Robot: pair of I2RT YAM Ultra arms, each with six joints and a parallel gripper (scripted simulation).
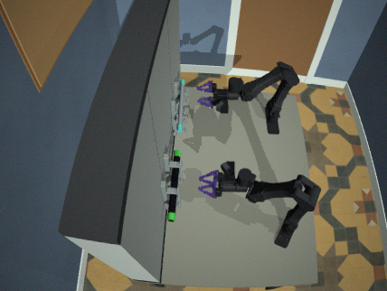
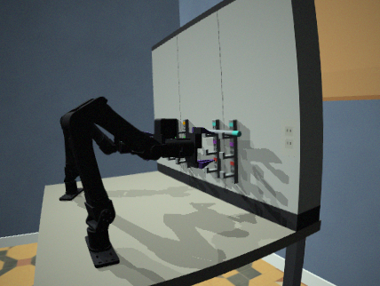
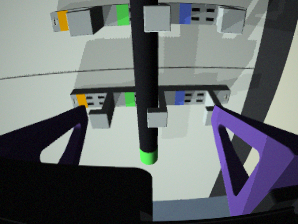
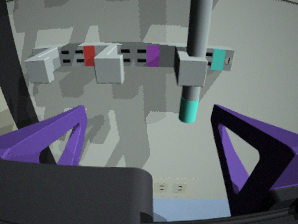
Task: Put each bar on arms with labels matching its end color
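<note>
Left jaws: my left gripper (image 1: 200,183) (image 3: 149,112), with purple, triangular open-framed fingers, stands wide apart with nothing between them.
Right jaws: my right gripper (image 1: 198,94) (image 2: 212,146) (image 4: 148,112), with the same kind of purple fingers, is also spread wide and grips nothing.
Green-ended bar: the short black metal bar with bright green ends (image 1: 174,185) (image 3: 146,75) lies on the middle pair of grey arms of my left-hand wall rack (image 1: 165,190) (image 3: 200,89), the pair with green labels (image 3: 130,99).
Its overhang: seen from above, one green end sticks out farther past its rack arm than the other.
Teal-ended bar: the short grey metal bar with teal ends (image 1: 181,108) (image 2: 226,132) (image 4: 199,30) lies on the top pair of arms of my right-hand wall rack (image 1: 174,110) (image 2: 236,169) (image 4: 168,56), beside the teal labels (image 2: 231,124) (image 4: 218,59). I cannot tell whether it is centred.
Other labels: orange (image 3: 82,100) and blue (image 3: 180,97) on the left rack; purple (image 4: 153,55) and red (image 4: 89,55) on the right.
My reach: both sets of fingertips are in front of the racks, apart from the bars.
</note>
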